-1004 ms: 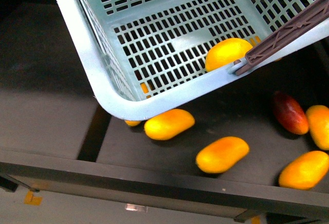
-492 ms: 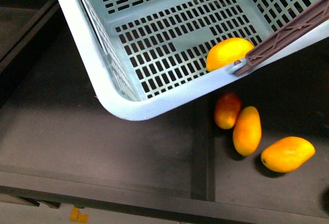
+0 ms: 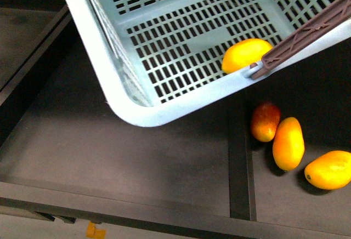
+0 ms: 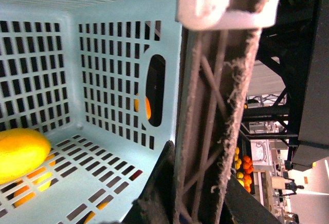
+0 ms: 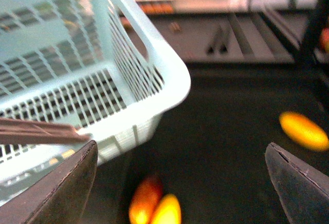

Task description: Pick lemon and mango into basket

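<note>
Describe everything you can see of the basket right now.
The basket is light blue plastic, rectangular, with slotted walls and floor and an oval grip hole in one end wall. It hangs tilted above the dark shelf. One brown ribbed handle is swung up, and the left gripper clamps it. A single yellow fruit lies inside, against the lower wall.

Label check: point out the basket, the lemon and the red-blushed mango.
basket [image 3: 131, 113], front view, near corner rim.
lemon [image 3: 245, 54], front view, middle of its skin.
red-blushed mango [image 3: 265, 121], front view, middle of fruit.
</note>
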Controlling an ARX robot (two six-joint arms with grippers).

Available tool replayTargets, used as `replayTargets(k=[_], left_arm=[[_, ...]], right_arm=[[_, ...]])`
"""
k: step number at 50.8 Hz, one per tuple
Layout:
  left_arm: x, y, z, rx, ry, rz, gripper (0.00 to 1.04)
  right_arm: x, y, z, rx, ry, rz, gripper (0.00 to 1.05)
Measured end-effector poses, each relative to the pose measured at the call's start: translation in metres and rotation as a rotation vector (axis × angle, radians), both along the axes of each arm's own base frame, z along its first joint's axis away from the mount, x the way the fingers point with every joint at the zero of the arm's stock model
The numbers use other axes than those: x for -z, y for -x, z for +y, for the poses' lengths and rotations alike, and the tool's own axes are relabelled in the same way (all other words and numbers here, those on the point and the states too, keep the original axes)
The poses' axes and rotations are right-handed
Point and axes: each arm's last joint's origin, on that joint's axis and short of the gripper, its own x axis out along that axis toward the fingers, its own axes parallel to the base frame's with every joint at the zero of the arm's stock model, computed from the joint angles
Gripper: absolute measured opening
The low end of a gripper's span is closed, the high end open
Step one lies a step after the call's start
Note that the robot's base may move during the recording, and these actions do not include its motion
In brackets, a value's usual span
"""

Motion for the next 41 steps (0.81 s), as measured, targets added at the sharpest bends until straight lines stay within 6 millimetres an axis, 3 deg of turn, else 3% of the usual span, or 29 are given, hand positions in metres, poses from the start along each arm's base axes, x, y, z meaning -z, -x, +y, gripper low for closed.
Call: replayTargets(k=[5,10,19,24,32,41], left_arm=[[0.000,0.002,-0.003,0.016,0.002,0.001,0.07],[0.000,0.003,-0.004,0.025,0.008,0.006,0.07],[0.000,0.002,-0.002,0.001,0.003,0.003,0.07],[0.000,0.001,-0.001,-0.006,-0.001,0.000,0.07],[0.000,0.001,-0.002,0.004,0.003,0.003,0.07],[0.000,0.002,-0.002,0.011,0.005,0.005,0.07]], right_arm=[[-0.009,-0.015,-0.014,0.194,-0.180,0.326,0.96],[-0.008,-0.026,-0.026,0.215,-0.273,0.382,0.96],[0.008,-0.077,-0.066,0.283,-0.407,0.448,0.96],[0.033,-0.101,-0.081,0.327,-0.481,0.532,0.96],[0.080,-0.124,-0.092,0.412,-0.587,0.665,0.96],[0.125,-0.137,-0.086,0.477,-0.681,0.777,0.96]])
